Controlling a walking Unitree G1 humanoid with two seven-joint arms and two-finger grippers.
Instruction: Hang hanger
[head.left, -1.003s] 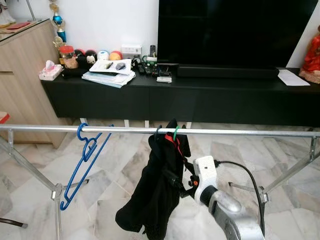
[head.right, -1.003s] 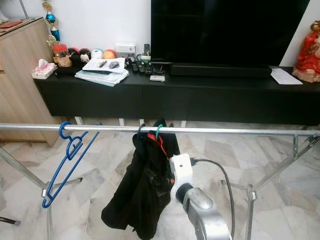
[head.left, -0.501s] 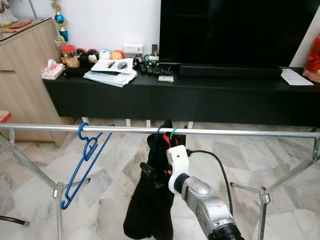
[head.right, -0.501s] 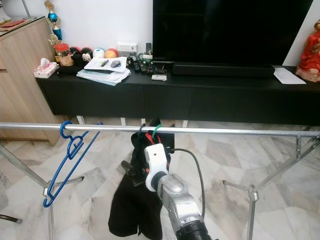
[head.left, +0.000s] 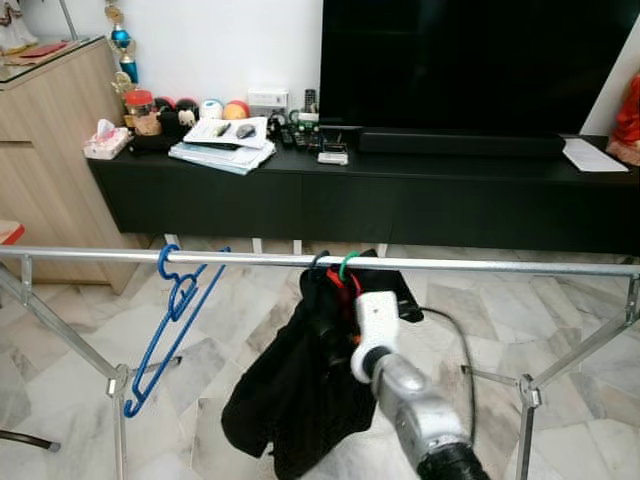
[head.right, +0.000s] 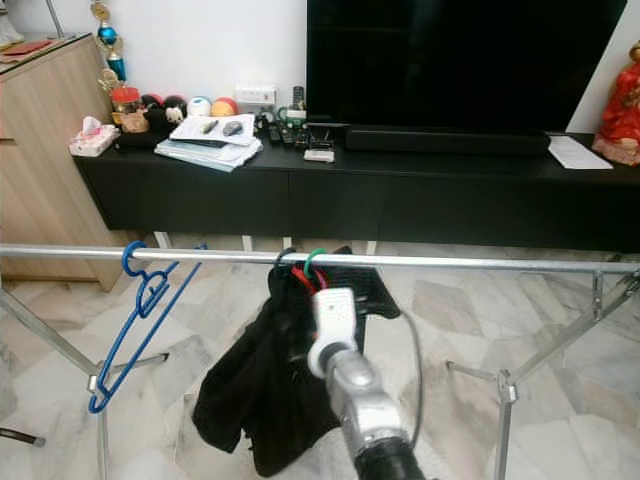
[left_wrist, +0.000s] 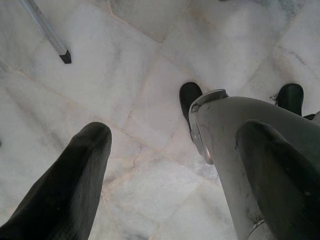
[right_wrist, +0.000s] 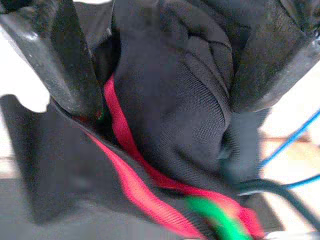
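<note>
While my right claw (right_wrist: 165, 100) pressed into the black garment (head.left: 300, 400), its fingers (right_wrist: 65, 65) stood apart with folds of dark cloth and a red strap (right_wrist: 125, 155) bunched between them, though I could not tell whether they were actually gripping anything. The garment hung on a green hanger (head.left: 347, 264) whose hook sat over the metal rail (head.left: 500, 265), near the rail's middle, and the cloth flared out to the right beneath the rail. A blue hanger (head.left: 168, 320) hung empty from the same rail, well to the left. My left claw (left_wrist: 170, 165) pointed down at the marble floor (left_wrist: 125, 75), fingers wide apart and holding nothing. Beyond the rail stood a long black bench (head.left: 450, 190) carrying papers (head.left: 220, 145) and a dark television (head.left: 470, 60).
</note>
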